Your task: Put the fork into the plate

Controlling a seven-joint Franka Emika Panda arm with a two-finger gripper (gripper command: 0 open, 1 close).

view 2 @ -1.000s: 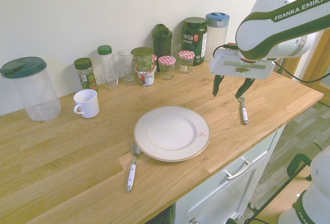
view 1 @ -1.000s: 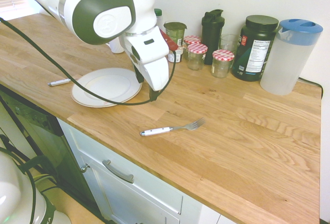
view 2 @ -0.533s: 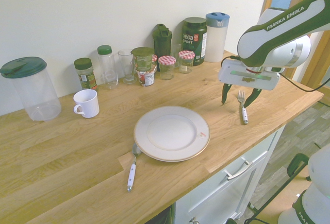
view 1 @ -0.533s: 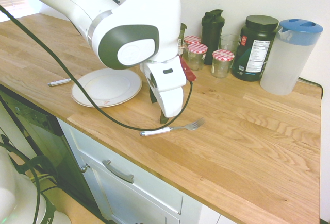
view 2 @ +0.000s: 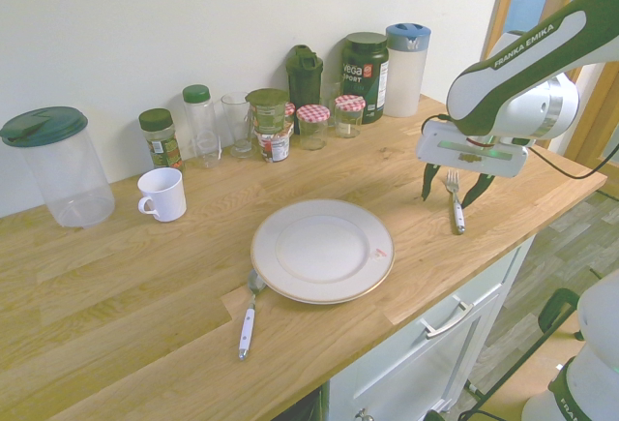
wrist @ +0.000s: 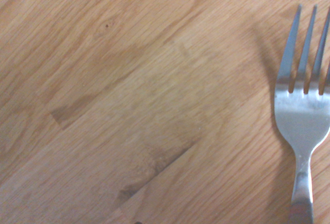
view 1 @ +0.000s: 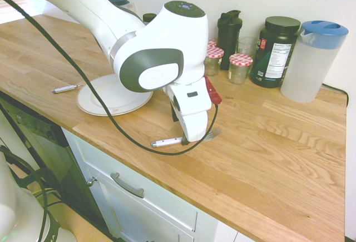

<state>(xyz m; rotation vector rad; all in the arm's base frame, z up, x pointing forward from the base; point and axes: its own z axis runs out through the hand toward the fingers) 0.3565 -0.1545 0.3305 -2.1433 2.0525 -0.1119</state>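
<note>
I have my hand (view 2: 455, 200) spread wide over the fork (view 2: 456, 206), which lies on the counter (view 2: 179, 290). I think I'm at the picking-up step; next I should go down and pinch it.

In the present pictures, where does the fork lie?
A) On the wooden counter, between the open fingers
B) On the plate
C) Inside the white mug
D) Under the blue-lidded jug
A: the fork lies on the wooden counter, with one of the gripper's open fingers on each side of it.
</note>
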